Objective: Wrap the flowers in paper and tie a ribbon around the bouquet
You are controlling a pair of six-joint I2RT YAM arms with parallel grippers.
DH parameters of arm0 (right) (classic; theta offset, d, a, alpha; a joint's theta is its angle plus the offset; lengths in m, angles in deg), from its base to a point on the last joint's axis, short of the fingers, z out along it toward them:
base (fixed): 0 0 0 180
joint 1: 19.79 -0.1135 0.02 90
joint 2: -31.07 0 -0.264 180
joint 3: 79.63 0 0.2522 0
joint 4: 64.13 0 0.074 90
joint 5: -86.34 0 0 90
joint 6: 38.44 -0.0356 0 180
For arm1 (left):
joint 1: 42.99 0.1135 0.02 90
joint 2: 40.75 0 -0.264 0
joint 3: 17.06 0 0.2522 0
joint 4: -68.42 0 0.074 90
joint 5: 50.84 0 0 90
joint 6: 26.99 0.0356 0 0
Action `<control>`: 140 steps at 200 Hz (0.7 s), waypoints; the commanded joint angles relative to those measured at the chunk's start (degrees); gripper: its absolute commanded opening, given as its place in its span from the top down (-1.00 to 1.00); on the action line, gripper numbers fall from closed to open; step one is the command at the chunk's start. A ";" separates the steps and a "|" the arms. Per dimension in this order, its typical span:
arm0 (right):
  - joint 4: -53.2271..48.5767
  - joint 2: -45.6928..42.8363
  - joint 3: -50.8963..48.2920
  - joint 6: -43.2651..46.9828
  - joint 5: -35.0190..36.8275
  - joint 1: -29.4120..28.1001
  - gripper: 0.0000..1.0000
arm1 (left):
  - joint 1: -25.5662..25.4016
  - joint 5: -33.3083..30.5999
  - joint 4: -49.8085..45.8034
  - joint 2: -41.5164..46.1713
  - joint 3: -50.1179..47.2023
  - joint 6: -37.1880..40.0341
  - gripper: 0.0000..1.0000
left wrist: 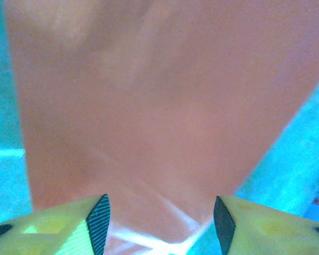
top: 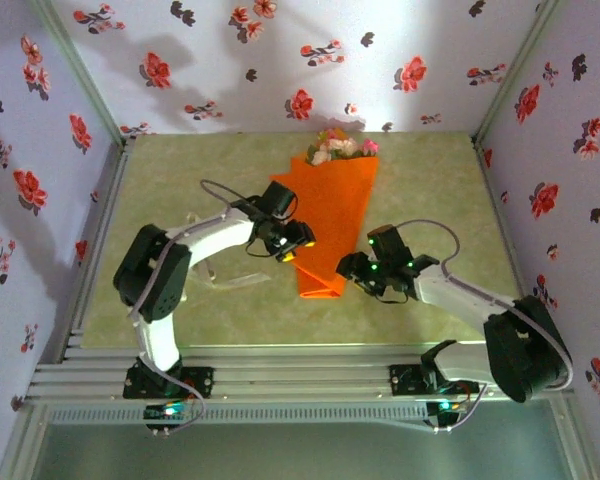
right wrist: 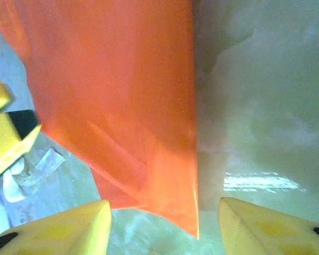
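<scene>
- The bouquet (top: 335, 215) lay flat near the middle of the desk (top: 180, 190), a long cone with its wide mouth at the far side and its narrow folded foot toward the arms.
- At the mouth, the flowers (top: 338, 147) showed as a small soft cluster of pink, cream and magenta blooms.
- The paper (right wrist: 122, 95) was thin, smooth and bright orange, with straight fold lines and a faint sheen. It tapered to a sharp corner on the desk.
- The ribbon (right wrist: 37, 167), a pale translucent strip, lay crumpled and floppy on the desk just left of the cone's foot.
- The left end effector (left wrist: 159, 212) sat against the cone's left edge, spread wide. Its yellow fingers (left wrist: 98, 223) carried dark ribbed pads, and paper lay beneath the gap between them.
- The right end effector (right wrist: 165, 212) hovered at the right of the narrow foot, its blunt yellow jaws also spread, gripping nothing. The paper's pointed corner lay just beyond the gap between them.
- The desk surface was a pale green, slightly glossy mat. A ridged metal rail (top: 300, 375) ran along its near edge, and lilac wallpaper (top: 300, 60) with red flower prints enclosed it.
</scene>
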 commanded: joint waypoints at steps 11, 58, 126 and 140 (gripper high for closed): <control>-14.56 -0.58 4.84 7.90 5.89 -0.10 -0.04 | 3.30 -5.10 -9.16 9.51 -0.25 -0.42 -0.15; -13.49 8.82 19.80 22.73 10.58 -13.37 0.06 | 15.69 -7.92 -20.43 20.85 -9.65 -3.40 -0.04; -21.83 47.75 60.12 49.79 20.33 -35.41 -0.41 | 33.45 -6.74 -19.44 30.48 -22.28 -10.44 -0.06; -22.02 52.54 64.76 48.74 21.72 -35.64 -0.45 | 35.05 -6.59 -19.06 30.16 -22.58 -10.81 -0.14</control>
